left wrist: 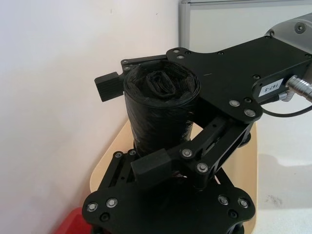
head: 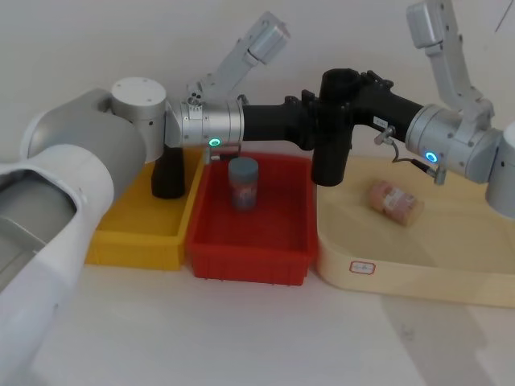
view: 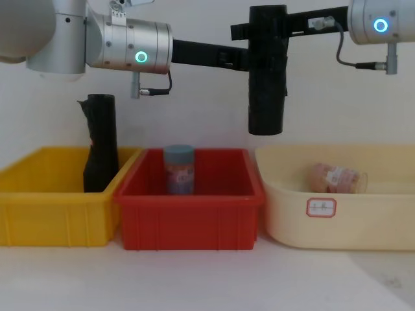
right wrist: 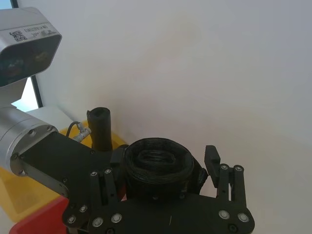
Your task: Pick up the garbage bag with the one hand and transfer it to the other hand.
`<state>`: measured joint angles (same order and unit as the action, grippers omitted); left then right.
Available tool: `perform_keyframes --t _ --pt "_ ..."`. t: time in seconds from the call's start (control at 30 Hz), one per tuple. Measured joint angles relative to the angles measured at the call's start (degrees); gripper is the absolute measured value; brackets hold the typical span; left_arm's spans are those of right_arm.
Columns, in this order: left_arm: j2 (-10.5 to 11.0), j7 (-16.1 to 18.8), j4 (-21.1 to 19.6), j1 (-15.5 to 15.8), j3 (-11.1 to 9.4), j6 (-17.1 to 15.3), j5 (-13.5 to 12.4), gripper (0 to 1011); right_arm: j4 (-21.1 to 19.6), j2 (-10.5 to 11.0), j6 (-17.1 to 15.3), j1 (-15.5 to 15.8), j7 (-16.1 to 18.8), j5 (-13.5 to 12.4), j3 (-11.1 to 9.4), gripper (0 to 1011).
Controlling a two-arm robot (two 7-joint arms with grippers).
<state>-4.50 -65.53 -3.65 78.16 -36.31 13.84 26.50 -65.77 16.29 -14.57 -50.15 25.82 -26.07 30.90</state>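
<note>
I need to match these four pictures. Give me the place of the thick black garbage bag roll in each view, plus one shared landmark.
Head view: garbage bag held upright in mid-air, upper centre-right, above the seam of red bin and cream tray.
Chest view: garbage bag hanging top centre-right, above the red bin.
Left wrist view: garbage bag at centre, seen end-on.
Right wrist view: garbage bag low centre.
Landmark: the red bin.

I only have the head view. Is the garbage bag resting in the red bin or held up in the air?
Observer: In the air. The chest view shows the garbage bag hanging well above the red bin.
Operator: Is the left gripper gripping it?
Observer: Yes. The left gripper is shut on it. Its wrist view shows a finger pad pressed against the roll.
Operator: And the right?
Observer: The right gripper sits at the roll's top end, just above the left.
</note>
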Motion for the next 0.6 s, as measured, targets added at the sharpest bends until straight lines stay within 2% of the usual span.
perform_keyframes --t 0.3,0.47,0.6 --pt "0.0 0.0 0.0 0.0 0.0 0.0 0.0 394 0.3 -0.3 -0.1 -0.2 -0.1 0.4 0.0 984" --pt "0.0 0.0 0.0 0.0 0.0 0.0 0.0 394 0.4 -0.4 -0.1 -0.3 -0.1 0.6 0.0 895" --pt "0.0 0.0 0.0 0.0 0.0 0.0 0.0 394 0.5 -0.4 -0.1 -0.3 -0.2 0.6 0.0 765"
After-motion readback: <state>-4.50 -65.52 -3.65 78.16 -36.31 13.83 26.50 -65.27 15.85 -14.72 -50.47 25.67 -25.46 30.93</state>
